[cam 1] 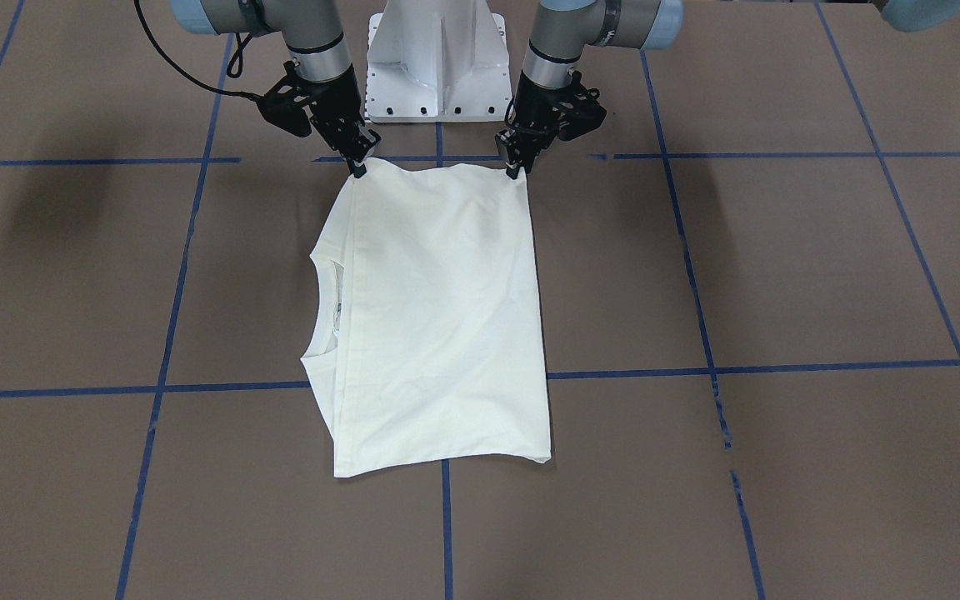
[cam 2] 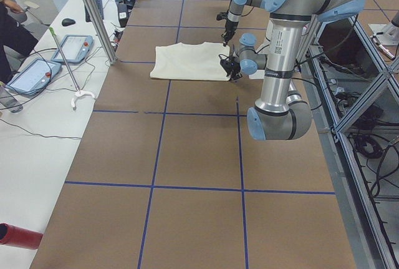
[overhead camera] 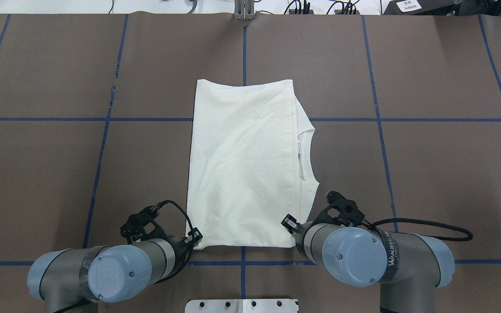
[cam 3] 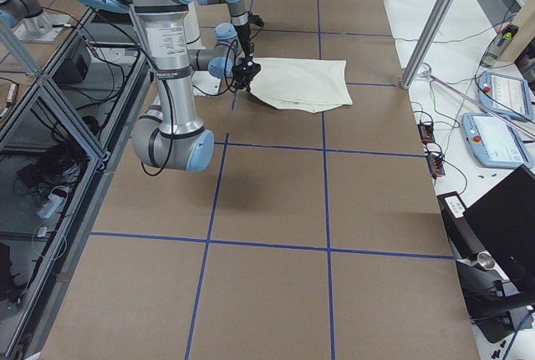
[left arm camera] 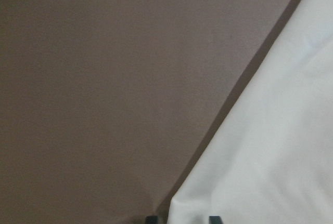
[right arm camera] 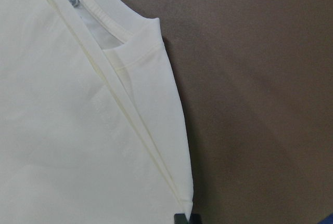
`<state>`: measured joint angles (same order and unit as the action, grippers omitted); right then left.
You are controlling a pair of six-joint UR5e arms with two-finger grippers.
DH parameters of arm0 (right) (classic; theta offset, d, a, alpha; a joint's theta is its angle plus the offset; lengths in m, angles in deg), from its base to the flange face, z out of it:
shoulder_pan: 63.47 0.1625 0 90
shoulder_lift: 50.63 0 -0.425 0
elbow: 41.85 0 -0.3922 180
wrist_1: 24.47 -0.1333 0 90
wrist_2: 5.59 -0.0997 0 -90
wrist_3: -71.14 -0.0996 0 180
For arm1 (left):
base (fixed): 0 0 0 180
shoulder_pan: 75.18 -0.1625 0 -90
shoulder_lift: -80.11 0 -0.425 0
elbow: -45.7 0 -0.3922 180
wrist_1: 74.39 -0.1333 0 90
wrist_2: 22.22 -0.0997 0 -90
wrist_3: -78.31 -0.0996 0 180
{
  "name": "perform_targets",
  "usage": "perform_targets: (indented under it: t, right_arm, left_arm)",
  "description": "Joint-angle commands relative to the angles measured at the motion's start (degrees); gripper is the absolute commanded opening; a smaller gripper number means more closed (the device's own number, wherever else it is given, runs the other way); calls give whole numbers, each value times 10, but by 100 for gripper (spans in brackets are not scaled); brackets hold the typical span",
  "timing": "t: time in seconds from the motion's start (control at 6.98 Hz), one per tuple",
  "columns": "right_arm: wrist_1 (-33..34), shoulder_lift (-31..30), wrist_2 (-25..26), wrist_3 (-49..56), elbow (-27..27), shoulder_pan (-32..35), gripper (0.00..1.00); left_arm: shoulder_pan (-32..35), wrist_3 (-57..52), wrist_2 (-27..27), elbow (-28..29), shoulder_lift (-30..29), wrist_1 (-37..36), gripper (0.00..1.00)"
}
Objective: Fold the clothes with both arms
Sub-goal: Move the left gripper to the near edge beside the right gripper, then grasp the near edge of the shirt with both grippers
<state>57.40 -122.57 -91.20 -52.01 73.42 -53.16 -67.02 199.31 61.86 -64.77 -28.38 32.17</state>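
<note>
The cream shirt [cam 1: 447, 317] lies folded into a tall rectangle on the brown table, plain side up. Its ribbed collar [overhead camera: 307, 152] peeks out along the edge on my right. My left gripper [cam 1: 515, 171] is closing on the shirt's near corner on my left; in the left wrist view that corner [left arm camera: 270, 156] sits between the fingertips. My right gripper [cam 1: 359, 171] is shut on the other near corner, close to the collar [right arm camera: 112, 24]. Both corners sit low at the table. From overhead the left gripper [overhead camera: 194, 238] and right gripper [overhead camera: 289, 224] flank the near hem.
The white pedestal base [cam 1: 437, 67] stands just behind the grippers. Blue tape lines [cam 1: 697, 367] grid the table. A side bench with tablets [cam 2: 37, 72] and a person's arm [cam 2: 9, 19] lies beyond the table's far edge.
</note>
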Motion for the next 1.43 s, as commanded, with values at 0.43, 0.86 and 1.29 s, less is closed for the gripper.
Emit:
perform_targets:
  t: [0.43, 0.86, 1.29]
  right_arm:
    - [0, -2, -2, 0, 5, 1, 0]
    - [-1, -22, -5, -2, 70, -30, 0]
    - [0, -53, -3, -2, 145, -40, 0]
  left_arm:
    - [6, -2, 5, -111, 49, -5, 0]
    - [-18, 7, 2, -162, 79, -4, 0]
    - [-19, 11, 2, -163, 51, -14, 0]
